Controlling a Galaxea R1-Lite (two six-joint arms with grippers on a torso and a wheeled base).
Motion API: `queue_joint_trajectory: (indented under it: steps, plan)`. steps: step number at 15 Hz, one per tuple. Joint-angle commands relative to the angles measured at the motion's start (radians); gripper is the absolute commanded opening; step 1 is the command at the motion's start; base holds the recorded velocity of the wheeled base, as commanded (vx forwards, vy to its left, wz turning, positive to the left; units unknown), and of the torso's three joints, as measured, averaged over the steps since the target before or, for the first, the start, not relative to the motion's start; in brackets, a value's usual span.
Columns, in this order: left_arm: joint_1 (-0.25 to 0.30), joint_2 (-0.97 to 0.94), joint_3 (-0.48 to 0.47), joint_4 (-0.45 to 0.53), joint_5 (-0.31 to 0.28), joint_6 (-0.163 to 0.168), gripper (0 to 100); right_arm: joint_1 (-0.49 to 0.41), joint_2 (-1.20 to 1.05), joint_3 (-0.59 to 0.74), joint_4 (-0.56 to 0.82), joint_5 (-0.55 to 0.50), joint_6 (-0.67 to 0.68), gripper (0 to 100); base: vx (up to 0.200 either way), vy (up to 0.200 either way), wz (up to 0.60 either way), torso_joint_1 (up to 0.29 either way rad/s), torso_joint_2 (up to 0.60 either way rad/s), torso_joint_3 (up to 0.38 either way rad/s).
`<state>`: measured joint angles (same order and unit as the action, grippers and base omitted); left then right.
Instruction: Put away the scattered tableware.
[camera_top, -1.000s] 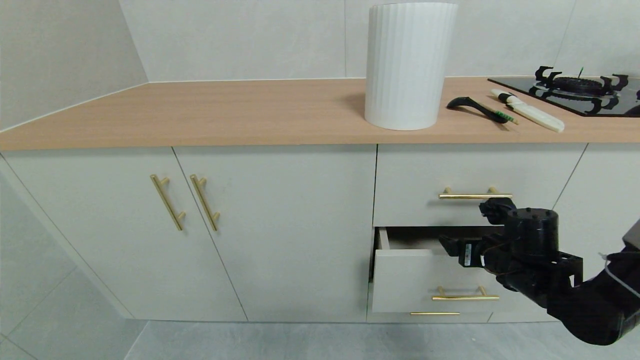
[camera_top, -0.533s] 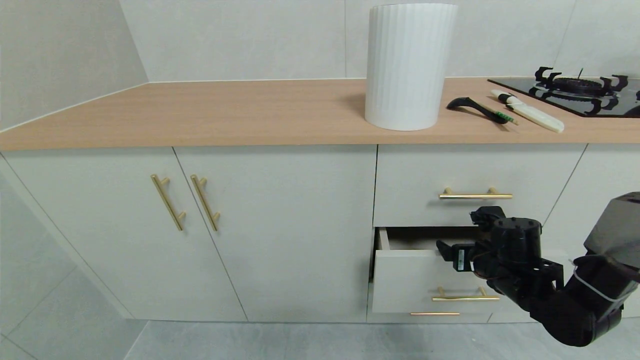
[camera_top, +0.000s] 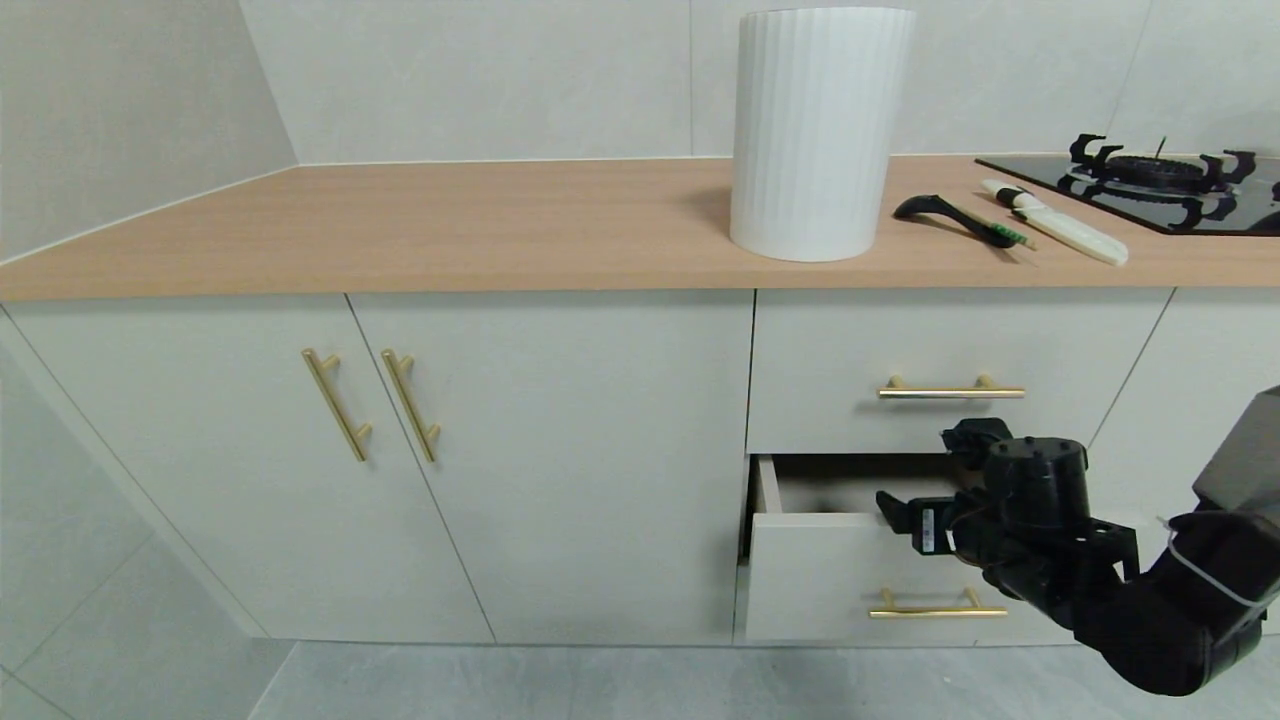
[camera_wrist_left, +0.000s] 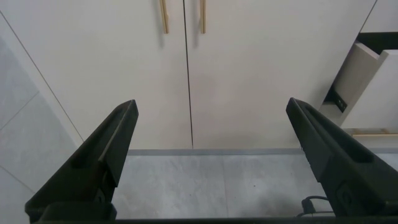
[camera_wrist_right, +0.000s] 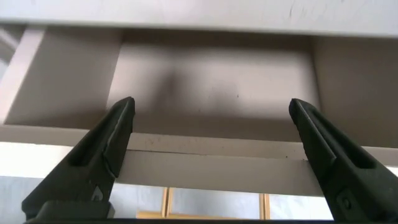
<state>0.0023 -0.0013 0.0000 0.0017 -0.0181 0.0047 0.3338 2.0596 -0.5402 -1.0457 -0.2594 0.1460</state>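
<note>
A black spoon (camera_top: 948, 214), a green-ended utensil (camera_top: 1008, 236) and a white knife (camera_top: 1062, 232) lie on the wooden counter (camera_top: 450, 225), right of a tall white ribbed container (camera_top: 812, 130). Below them the middle drawer (camera_top: 815, 575) stands partly pulled out, and its inside (camera_wrist_right: 211, 81) looks bare. My right gripper (camera_top: 932, 476) hangs open just over the drawer's front edge (camera_wrist_right: 211, 165), facing into it, with nothing between its fingers (camera_wrist_right: 102, 155). My left gripper (camera_wrist_left: 211, 109) is open and low, facing the cabinet doors (camera_wrist_left: 186, 68).
A black gas hob (camera_top: 1160, 178) sits at the counter's far right. A shut drawer with a gold handle (camera_top: 950, 391) lies above the open one. Two cabinet doors with gold handles (camera_top: 370, 402) fill the left. Grey floor tiles (camera_wrist_left: 205, 186) run below.
The middle drawer has slid farther out and now covers the bottom drawer's handle. My right gripper has shifted left and lower in front of it.
</note>
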Motion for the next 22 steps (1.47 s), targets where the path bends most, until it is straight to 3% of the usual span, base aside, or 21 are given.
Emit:
queue_joint_trajectory:
  steps: [1, 8, 16, 18, 19, 22]
  plan:
    - [-0.001, 0.001, 0.0, 0.0, 0.0, 0.0, 100, 0.001, -0.067, 0.002, 0.043, 0.003, 0.0, 100, 0.0, 0.0, 0.0, 0.0, 0.0, 0.0]
    - [0.001, 0.001, 0.0, 0.0, 0.0, 0.0, 100, 0.027, -0.176, -0.003, 0.265, 0.009, -0.003, 100, 0.0, 0.0, 0.0, 0.0, 0.0, 0.0]
    - [0.001, 0.001, 0.0, 0.0, 0.0, 0.0, 100, 0.091, -0.291, -0.041, 0.609, 0.022, -0.006, 100, 0.0, 0.0, 0.0, 0.0, 0.0, 0.0]
    - [0.001, 0.001, 0.0, 0.0, 0.0, 0.0, 100, 0.094, -0.295, -0.043, 0.63, 0.022, -0.006, 100, 0.0, 0.0, 0.0, 0.0, 0.0, 0.0]
    - [0.001, 0.001, 0.0, 0.0, 0.0, 0.0, 100, 0.113, -0.319, -0.06, 0.737, 0.023, -0.006, 100, 0.0, 0.0, 0.0, 0.0, 0.0, 0.0]
    - [0.001, 0.001, 0.0, 0.0, 0.0, 0.0, 100, 0.129, -0.331, -0.08, 0.859, 0.023, -0.006, 100, 0.0, 0.0, 0.0, 0.0, 0.0, 0.0]
